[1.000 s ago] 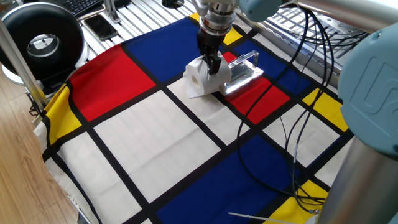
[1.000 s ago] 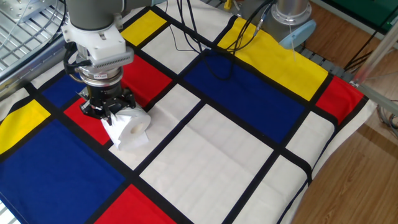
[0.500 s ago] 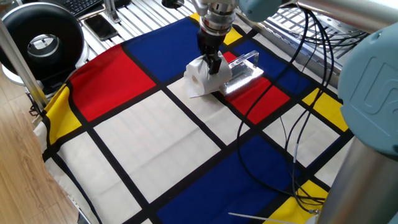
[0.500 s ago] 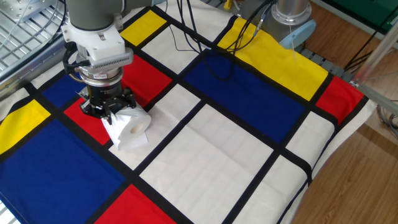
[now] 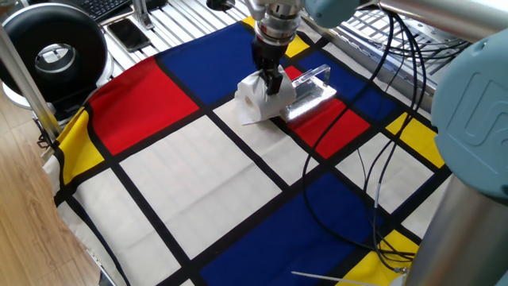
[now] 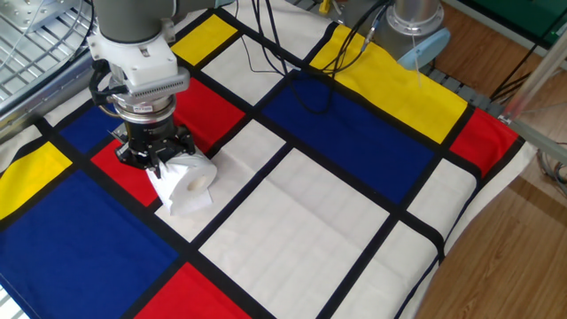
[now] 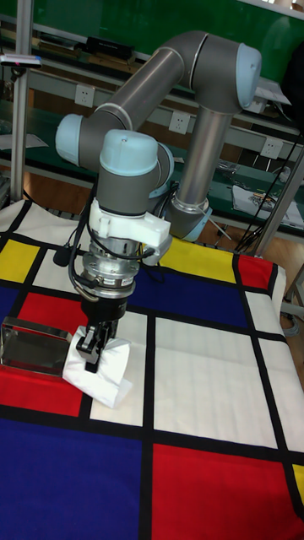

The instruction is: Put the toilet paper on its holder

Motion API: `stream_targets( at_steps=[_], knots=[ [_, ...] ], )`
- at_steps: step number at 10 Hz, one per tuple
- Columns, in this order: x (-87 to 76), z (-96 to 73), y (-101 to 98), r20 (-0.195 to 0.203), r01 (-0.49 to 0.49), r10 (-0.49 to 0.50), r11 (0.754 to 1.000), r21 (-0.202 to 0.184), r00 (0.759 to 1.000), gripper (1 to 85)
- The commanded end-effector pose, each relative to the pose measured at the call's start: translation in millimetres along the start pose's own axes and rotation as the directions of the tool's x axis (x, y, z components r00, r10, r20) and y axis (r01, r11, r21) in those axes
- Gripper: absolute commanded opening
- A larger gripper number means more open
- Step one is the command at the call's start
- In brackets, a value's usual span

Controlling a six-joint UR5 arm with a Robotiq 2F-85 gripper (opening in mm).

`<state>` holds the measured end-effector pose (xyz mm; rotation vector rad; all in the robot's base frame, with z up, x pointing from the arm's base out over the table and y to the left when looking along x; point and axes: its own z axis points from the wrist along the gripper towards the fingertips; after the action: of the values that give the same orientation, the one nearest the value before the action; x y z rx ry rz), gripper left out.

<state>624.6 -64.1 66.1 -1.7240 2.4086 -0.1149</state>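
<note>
The toilet paper [image 5: 254, 98] [image 6: 187, 185] [image 7: 108, 372] is a white roll lying on its side on the cloth, where a white and a red panel meet. A loose flap of tissue trails beneath it. My gripper [image 5: 272, 83] [image 6: 157, 160] [image 7: 90, 353] points straight down and is shut on the roll's end nearest the holder. The holder [image 5: 312, 92] [image 7: 32, 346] is a shiny chrome plate resting on the red panel, right beside that end of the roll. My wrist hides the holder in the other fixed view.
A colour-block cloth [image 5: 198, 167] covers the table. Black cables [image 5: 361, 163] loop across its right side. A round black device [image 5: 54, 52] and a phone [image 5: 128, 33] lie beyond the far left corner. The arm's base [image 6: 415, 16] stands at the cloth's near right edge.
</note>
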Motion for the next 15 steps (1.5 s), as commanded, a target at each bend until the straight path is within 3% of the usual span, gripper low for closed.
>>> stream_targets(
  at_steps=[1,5,6,11,15],
  knots=[
    [-3.3,-1.3,-5.4,0.008,-0.003,0.003,1.0,-0.004,1.0,1.3],
    [4.8,0.3,-20.6,-0.013,0.033,-0.033,0.999,-0.005,0.999,1.3],
    [0.6,0.0,-14.8,0.007,0.019,-0.019,0.999,-0.032,1.0,1.3],
    [-17.9,-2.2,-1.0,0.009,-0.036,0.036,0.999,-0.023,0.999,1.3],
    [-12.2,-5.8,2.8,-0.004,-0.03,0.03,1.0,-0.008,1.0,1.3]
  ],
)
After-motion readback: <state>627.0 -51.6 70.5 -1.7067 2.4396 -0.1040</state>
